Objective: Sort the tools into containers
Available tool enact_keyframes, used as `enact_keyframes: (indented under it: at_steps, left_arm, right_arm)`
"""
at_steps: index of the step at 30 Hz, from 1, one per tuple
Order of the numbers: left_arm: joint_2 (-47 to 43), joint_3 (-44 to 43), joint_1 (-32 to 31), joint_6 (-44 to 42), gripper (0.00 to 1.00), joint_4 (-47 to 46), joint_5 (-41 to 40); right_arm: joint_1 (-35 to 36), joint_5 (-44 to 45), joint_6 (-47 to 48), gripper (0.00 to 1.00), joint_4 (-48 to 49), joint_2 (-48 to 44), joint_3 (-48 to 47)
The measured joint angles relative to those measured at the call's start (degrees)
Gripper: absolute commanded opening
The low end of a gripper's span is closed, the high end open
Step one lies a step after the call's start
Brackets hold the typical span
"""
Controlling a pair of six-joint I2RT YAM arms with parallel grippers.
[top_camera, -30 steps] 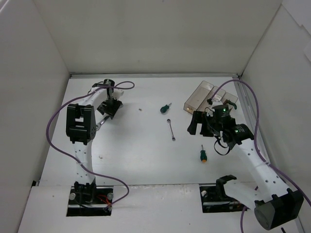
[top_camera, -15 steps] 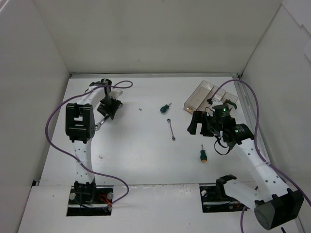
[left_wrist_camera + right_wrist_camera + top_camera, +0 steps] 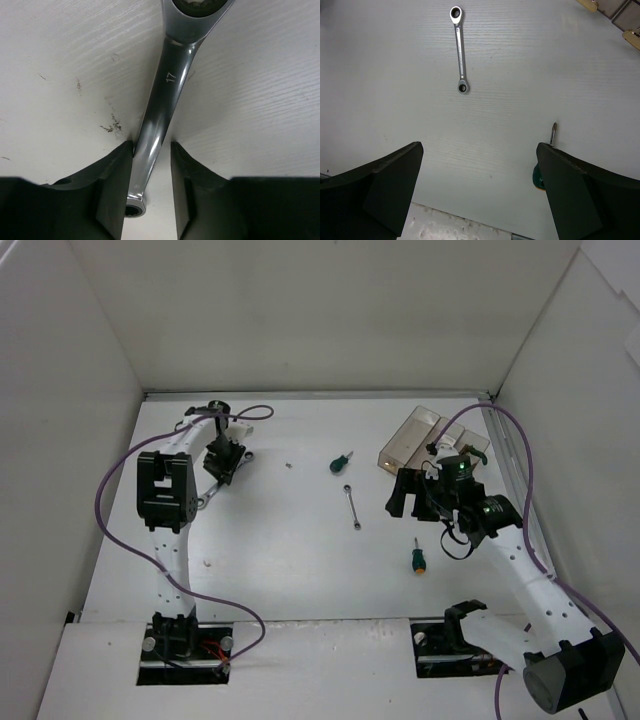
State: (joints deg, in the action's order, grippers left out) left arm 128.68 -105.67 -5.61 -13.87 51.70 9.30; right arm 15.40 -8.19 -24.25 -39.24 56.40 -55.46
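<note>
Left gripper (image 3: 222, 462) is down at the far left of the surface (image 3: 290, 570), over a silver wrench (image 3: 206, 497). In the left wrist view the left gripper (image 3: 151, 150) has its jaws narrow and straddling the wrench (image 3: 167, 90) near its small ring end. One finger (image 3: 112, 190) touches the shank and a thin sliver of surface shows on the other side, so the jaws are not clamped. The wrench lies flat and is stamped 17, with its ratchet head at the top edge of that view.

Right gripper (image 3: 410, 492) is at mid right, just in front of the containers (image 3: 415, 435), which sit in the far right corner partly behind the arm. In the right wrist view the right gripper (image 3: 479, 147) has its jaws wide and holds nothing.

A second wrench (image 3: 352, 507) lies flat near the centre, well apart from both arms, and shows whole in the right wrist view (image 3: 459, 49). A green-handled screwdriver (image 3: 416, 558) lies near the right arm, its handle partly hidden behind one finger in the wrist view (image 3: 537, 176). The other screwdriver (image 3: 340, 461) lies further back, between the two arms. All four tools are on the surface, outside the containers.
</note>
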Motion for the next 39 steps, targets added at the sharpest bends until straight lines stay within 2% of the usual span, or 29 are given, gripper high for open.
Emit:
enact_keyframes:
  at_steps: [3,4,13,28,39]
  left_arm:
    - [0.2,-0.4,0.1,0.0,0.15,0.3,-0.1]
    - [0.3,-0.5,0.1,-0.2,0.0,0.5,0.0]
    - [0.3,-0.6,0.1,1.3,0.0,0.6,0.1]
    - [-2.0,2.7,-1.1,9.7,0.0,-2.0,4.2]
    - [-7.9,3.4,-3.8,13.1,0.0,-2.9,6.3]
  right_arm:
    - [0.0,0.0,0.0,0.98,0.0,0.1,0.0]
    - [0.0,0.0,0.0,0.98,0.0,0.1,0.0]
    - [0.0,-0.5,0.0,0.98,0.0,1.2,-0.7]
    - [0.5,-2.3,0.2,0.98,0.2,3.1,-3.3]
    - [3.2,-2.6,-1.0,0.97,1.1,6.0,-5.4]
